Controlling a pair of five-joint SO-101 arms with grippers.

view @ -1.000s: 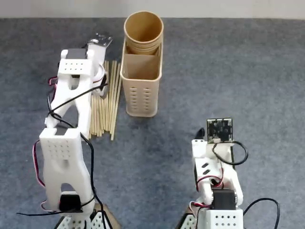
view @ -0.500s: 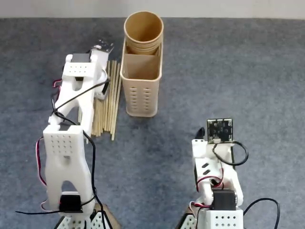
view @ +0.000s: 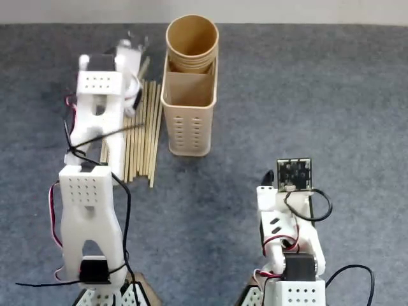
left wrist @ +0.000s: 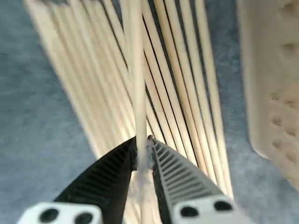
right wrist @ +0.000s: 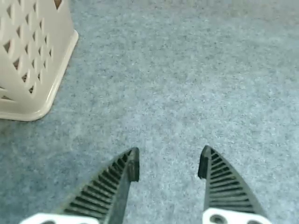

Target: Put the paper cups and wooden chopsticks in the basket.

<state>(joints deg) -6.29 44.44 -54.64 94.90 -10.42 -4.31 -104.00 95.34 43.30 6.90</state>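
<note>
1. The grey carpet (view: 306, 95) covers the whole table top.
2. The left arm (view: 95, 140) is stretched out over the wooden chopsticks (view: 146, 127). Its left gripper (left wrist: 142, 140) is squeezed tight on a single chopstick (left wrist: 137, 70) — that stick runs over the top of the other sticks.
3. The right arm (view: 290, 236) sits folded at the near side, well apart from the basket (view: 185, 131). Its right gripper (right wrist: 168, 163) is partly open with nothing in it, over bare carpet.
4. The basket stands upright on the carpet, just beside the chopsticks.
5. The paper cups (view: 192, 38) sit stacked in the far part of the basket.
6. The wooden chopsticks lie side by side on the carpet — between the left arm and the basket.
</note>
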